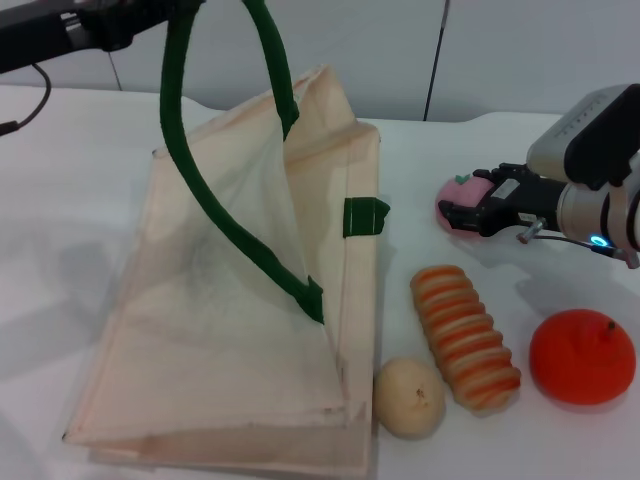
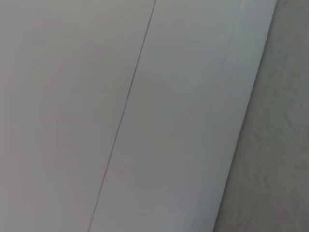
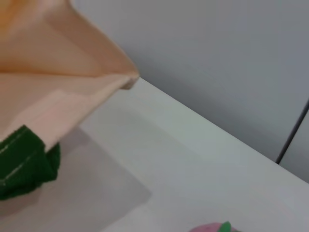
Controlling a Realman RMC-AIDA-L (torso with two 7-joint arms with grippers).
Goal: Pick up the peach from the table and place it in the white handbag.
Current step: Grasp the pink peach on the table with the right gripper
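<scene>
The right gripper (image 1: 458, 214) is reaching sideways with its dark fingers apparently spread around the peach (image 1: 455, 195) on the table (image 1: 480, 140), the white handbag (image 1: 250, 300) lying beyond its fingertips, while the left arm is holding up the bag's green handle (image 1: 205, 200).

The right gripper (image 1: 462, 212) reaches in low from the robot's right, wrist slanting down, its dark fingers (image 1: 470, 222) spread apart and set around a small round object directly ahead of the wrist. The left arm (image 1: 60, 30) is raised high on the far left, stretched inward; its gripper lies beyond the head view's top edge, unseen.
</scene>
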